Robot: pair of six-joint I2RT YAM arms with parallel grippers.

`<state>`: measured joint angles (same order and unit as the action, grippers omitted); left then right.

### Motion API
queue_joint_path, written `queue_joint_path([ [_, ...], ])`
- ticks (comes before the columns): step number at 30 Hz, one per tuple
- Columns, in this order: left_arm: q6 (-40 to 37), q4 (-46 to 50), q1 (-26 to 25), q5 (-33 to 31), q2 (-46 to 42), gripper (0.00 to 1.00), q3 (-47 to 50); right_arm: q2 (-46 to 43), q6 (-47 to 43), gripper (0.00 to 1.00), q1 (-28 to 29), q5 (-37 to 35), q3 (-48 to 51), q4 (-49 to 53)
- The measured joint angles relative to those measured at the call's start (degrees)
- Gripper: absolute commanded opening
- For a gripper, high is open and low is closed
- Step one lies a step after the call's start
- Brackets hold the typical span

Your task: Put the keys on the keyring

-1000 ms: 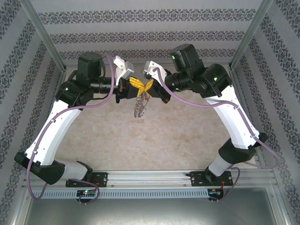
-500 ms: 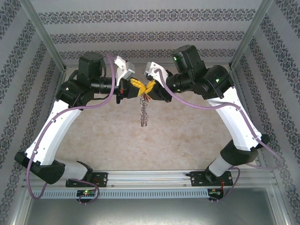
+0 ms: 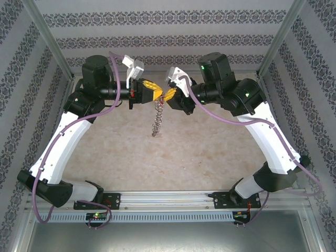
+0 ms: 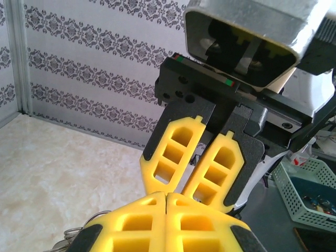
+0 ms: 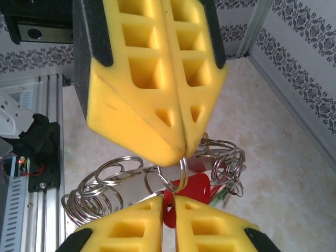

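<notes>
Keyring [image 3: 157,118] dangles, top view; right wrist: left claw [image 5: 184,152] pinches it, right claw [image 5: 169,207] clamps red key [image 5: 198,186].

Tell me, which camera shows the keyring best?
The right wrist view: the keyring is close and sharp, with a red key among its loops. The top view shows it as a thin dangling chain. The left wrist view catches a few loops at its bottom edge.

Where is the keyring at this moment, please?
In the top external view the keyring hangs above the far middle of the table, from the spot where the left gripper and right gripper meet.
</notes>
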<state>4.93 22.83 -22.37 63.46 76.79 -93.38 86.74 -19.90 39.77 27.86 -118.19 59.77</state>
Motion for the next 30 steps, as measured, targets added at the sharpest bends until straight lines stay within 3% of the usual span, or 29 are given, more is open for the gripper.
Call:
queue_joint_path([
  [22,7.78,-11.72,0.07,1.05,-0.39,0.0,3.69,-0.87,3.76,0.14,-0.87,3.32,2.45,-4.98],
  [30,10.86,-16.02,0.83,1.07,-0.42,0.0,4.57,-2.21,5.22,0.27,-1.44,4.15,4.46,-6.56],
])
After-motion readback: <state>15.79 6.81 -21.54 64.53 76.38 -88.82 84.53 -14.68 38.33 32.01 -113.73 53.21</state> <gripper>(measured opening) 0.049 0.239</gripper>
